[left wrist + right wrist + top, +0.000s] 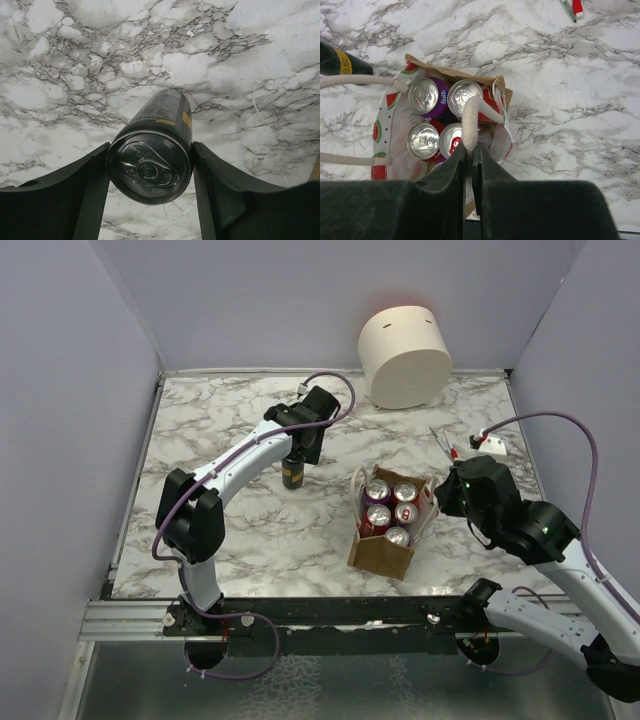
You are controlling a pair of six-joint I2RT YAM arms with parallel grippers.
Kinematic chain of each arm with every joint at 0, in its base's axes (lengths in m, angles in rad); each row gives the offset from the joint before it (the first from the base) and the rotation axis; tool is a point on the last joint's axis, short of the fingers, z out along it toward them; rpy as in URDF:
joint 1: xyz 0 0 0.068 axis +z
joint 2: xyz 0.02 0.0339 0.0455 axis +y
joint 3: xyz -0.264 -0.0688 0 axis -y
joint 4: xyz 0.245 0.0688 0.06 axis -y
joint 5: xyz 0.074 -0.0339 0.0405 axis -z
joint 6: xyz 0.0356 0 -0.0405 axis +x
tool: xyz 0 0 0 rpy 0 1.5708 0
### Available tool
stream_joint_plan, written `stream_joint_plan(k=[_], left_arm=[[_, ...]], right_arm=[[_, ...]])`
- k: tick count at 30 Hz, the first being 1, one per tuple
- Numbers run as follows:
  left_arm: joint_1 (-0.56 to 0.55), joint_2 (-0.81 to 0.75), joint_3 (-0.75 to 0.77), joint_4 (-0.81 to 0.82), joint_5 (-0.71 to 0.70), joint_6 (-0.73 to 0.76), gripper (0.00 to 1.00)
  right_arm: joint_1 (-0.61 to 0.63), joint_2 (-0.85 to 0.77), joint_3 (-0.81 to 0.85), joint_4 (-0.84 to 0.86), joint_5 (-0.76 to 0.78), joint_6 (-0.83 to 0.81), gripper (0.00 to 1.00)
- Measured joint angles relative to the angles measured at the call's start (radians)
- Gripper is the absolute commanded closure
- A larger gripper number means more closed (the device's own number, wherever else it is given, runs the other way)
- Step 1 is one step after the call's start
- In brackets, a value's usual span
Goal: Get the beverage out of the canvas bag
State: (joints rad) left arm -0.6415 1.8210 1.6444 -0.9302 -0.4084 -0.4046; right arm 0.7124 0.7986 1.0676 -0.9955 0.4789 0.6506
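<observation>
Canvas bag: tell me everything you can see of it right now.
The canvas bag is a small boxy tan-brown fabric tote standing upright and open-topped on the marble table, right of centre. Its lining is white with watermelon slices. It holds at least five upright cans, purple and red. The right gripper is shut on one white rope handle; the other handle loops out free.

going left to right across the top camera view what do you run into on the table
dark can in the left gripper → canvas bag, its rope handle pinched by the right gripper → green and red pen-like things. The cream cylinder is left out: it lies directly beyond the bag.
</observation>
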Motion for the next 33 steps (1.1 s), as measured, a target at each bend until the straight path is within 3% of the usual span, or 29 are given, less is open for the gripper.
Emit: stream_joint_plan(k=[2, 7, 13, 18, 21, 33], left_arm=[[0.0, -0.006, -0.025, 0.027, 0.0, 0.005, 0.98], [0.001, -0.039, -0.091, 0.085, 0.0, 0.011, 0.76], [0.006, -0.056, -0.112, 0.108, 0.006, 0.006, 0.38], [0.008, -0.064, -0.112, 0.107, 0.026, -0.005, 0.21], [0.008, -0.1, -0.098, 0.093, 0.045, -0.013, 0.04], [0.005, -0.2, 0.063, -0.03, 0.195, -0.084, 0.01]], right_arm=[[0.0, 0.0, 0.0, 0.0, -0.002, 0.0, 0.93], [0.0, 0.0, 0.001, 0.0, -0.005, 0.001, 0.93], [0.0, 0.004, 0.007, 0.0, -0.024, 0.0, 0.93], [0.0, 0.002, 0.006, 0.001, -0.031, -0.001, 0.93], [0.0, -0.004, 0.006, 0.001, -0.037, -0.002, 0.93], [0.0, -0.035, -0.011, 0.016, -0.079, -0.046, 0.93]])
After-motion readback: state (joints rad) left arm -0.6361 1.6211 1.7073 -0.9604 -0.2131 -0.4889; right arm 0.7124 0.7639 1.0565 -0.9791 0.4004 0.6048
